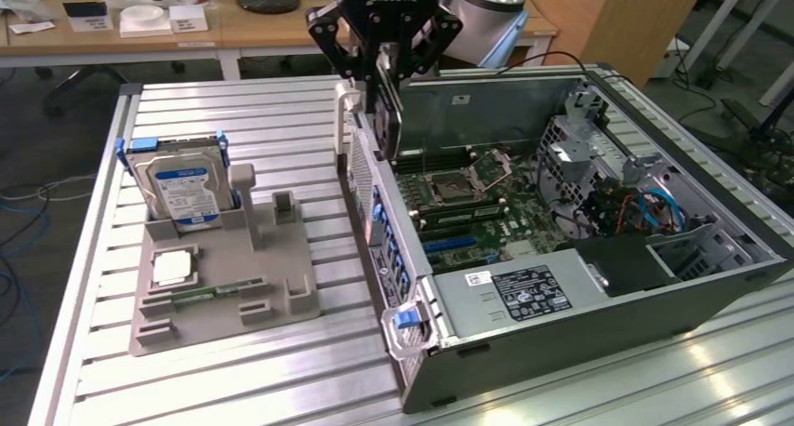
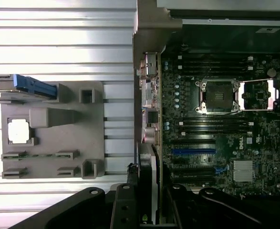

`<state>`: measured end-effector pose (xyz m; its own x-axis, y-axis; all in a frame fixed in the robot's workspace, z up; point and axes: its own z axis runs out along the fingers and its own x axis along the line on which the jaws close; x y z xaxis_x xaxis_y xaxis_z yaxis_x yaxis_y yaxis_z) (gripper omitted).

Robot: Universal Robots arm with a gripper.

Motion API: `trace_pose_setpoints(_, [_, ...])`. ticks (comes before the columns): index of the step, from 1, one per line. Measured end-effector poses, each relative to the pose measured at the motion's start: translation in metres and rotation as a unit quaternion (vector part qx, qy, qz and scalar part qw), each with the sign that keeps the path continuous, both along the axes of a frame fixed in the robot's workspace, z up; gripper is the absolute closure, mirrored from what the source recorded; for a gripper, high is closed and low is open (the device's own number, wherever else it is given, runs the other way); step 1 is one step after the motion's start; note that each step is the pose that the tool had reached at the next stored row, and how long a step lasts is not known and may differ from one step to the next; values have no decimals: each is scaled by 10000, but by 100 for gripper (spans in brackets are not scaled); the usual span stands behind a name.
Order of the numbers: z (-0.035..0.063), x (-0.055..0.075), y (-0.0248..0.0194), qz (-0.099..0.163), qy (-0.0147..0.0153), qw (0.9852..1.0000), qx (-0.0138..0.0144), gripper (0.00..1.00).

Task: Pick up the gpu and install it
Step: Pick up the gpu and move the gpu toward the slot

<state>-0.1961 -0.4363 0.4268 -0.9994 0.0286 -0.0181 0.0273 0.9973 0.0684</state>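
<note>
Gpu (image 1: pixel 389 119) location: upper middle of the exterior view, hanging on edge with its long side roughly level, touching nothing below. My pincer (image 1: pixel 387 73) is clamped on its upper part, one finger against each flat face.

Layout of the exterior view, from its left to its right:

1. The slatted metal table (image 1: pixel 285 128) carries a grey holder (image 1: pixel 279 277) at the lower left.
2. A hard drive (image 1: pixel 184 189) stands upright in the holder's far slot. A processor (image 1: pixel 174 266) lies flat nearer the camera, with a green memory stick (image 1: pixel 221 293) just beside it.
3. In the middle, the gpu's lower edge overlaps the left wall of the open computer case (image 1: pixel 620 324).
4. Inside the case lie the motherboard (image 1: pixel 478 217), its processor socket (image 1: pixel 453 184), and a power supply (image 1: pixel 534 291) at the near end.

In the wrist view, the gpu (image 2: pixel 145 164) appears edge-on in my pincer (image 2: pixel 147 210), over the case wall, between the holder (image 2: pixel 54 143) and the motherboard (image 2: pixel 216 143).
</note>
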Motion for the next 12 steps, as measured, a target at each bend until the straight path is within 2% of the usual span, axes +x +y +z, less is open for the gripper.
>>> trace_pose_setpoints(12, [0, 136, 0, 1, 0, 10000, 0, 72])
